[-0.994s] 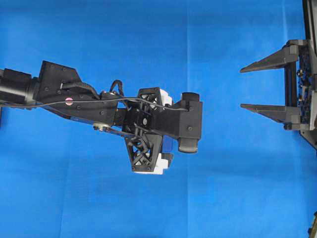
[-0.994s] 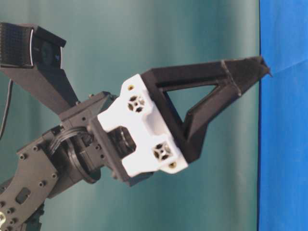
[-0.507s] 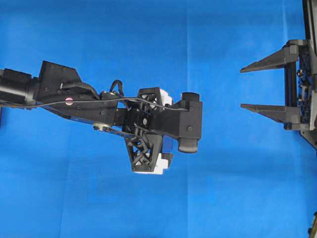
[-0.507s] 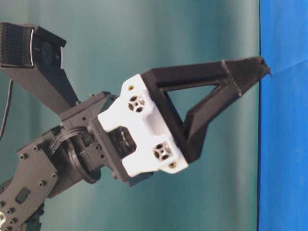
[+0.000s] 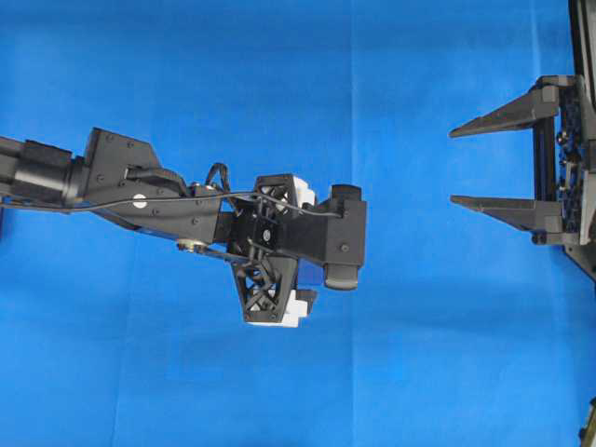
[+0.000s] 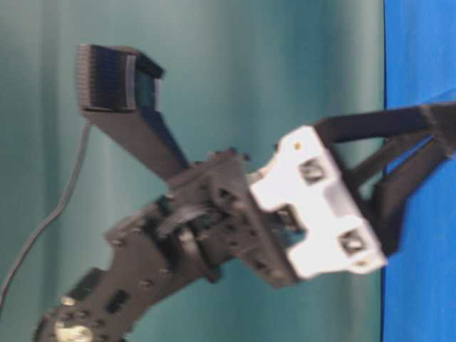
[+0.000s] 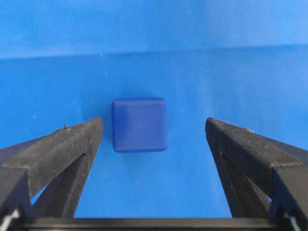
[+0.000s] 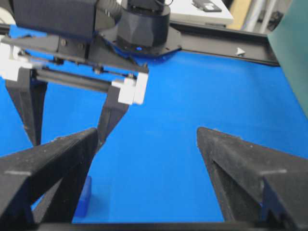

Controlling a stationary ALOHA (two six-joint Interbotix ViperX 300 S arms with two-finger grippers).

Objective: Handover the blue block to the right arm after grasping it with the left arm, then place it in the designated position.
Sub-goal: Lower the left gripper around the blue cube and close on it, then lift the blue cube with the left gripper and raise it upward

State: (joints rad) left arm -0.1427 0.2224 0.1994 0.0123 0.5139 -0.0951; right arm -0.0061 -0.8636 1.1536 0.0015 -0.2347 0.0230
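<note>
The blue block lies on the bright blue cloth, well below the tips of my left gripper. That gripper is open; the block sits nearer its left finger and touches neither. From overhead the left gripper points down at a slant and hides the block. My right gripper stands open and empty at the right edge, fingers pointing left. In the right wrist view a sliver of the block shows beside the right gripper, below the left arm's fingers.
Blue cloth covers the whole table. A teal backdrop stands behind the left arm in the table-level view. A black rail runs along the far side in the right wrist view.
The left arm has dropped toward the cloth and shifted slightly left in the overhead view; it is blurred in the table-level view. Both grippers stay open. The right arm has not moved.
</note>
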